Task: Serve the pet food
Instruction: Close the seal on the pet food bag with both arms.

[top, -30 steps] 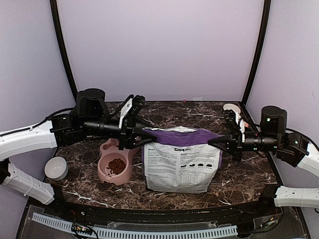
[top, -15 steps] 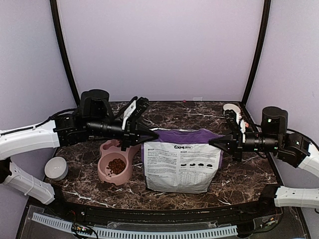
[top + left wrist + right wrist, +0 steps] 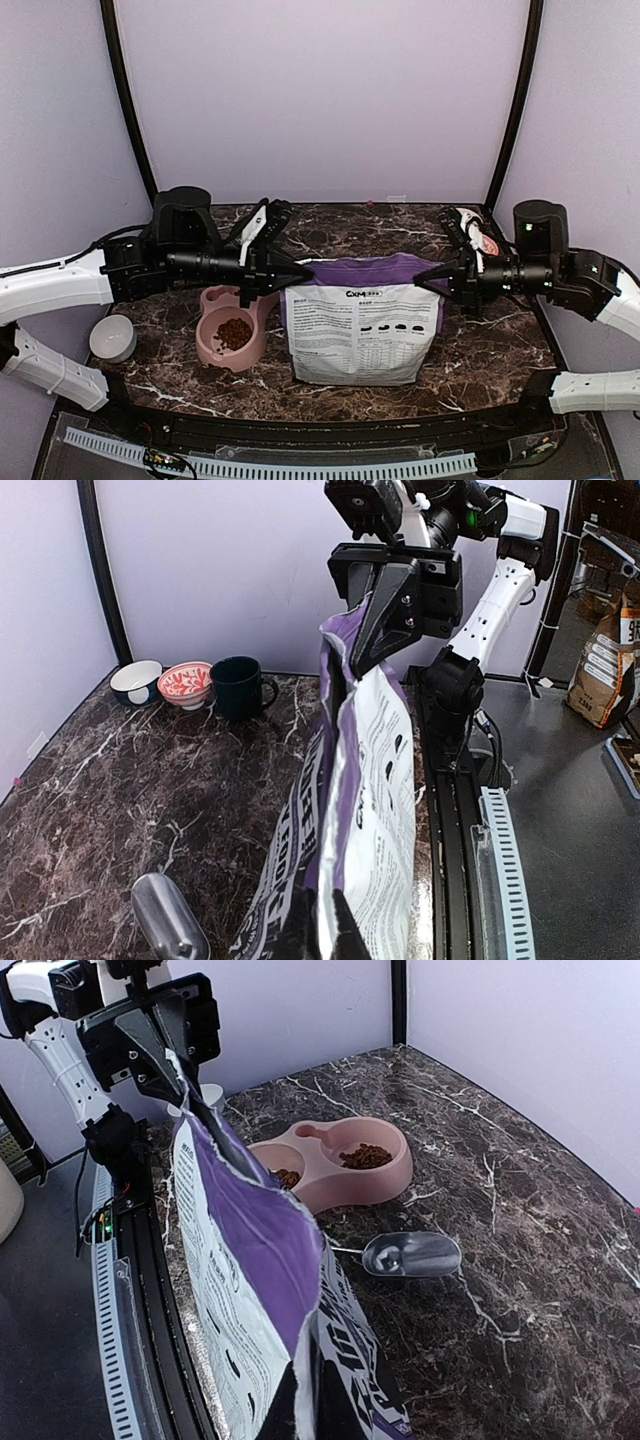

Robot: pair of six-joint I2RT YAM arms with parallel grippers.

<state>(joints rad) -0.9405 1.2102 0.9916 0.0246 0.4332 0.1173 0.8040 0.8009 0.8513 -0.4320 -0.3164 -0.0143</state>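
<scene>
The pet food [image 3: 233, 333] is a small heap of brown kibble in the near well of a pink double bowl [image 3: 206, 348]. The right wrist view shows kibble [image 3: 367, 1156] in both wells. A purple-and-white bag [image 3: 362, 330] stands upright mid-table. My left gripper [image 3: 305, 270] is shut on its top left corner. My right gripper [image 3: 422, 280] is shut on its top right corner. In the left wrist view my fingers [image 3: 345, 932] pinch the bag's edge [image 3: 380, 780]. The top hem is stretched between the two grippers.
A shiny metal scoop [image 3: 412, 1254] lies on the marble behind the bag, next to the pink bowl [image 3: 360, 1188]. A white bowl [image 3: 113, 337] sits at the left edge. Two small bowls [image 3: 136, 680] [image 3: 186, 683] and a dark mug [image 3: 238, 687] stand at the back right.
My left gripper has shut on the bag's top left corner. The right gripper has turned a little in place, and the bag's top is still stretched.
</scene>
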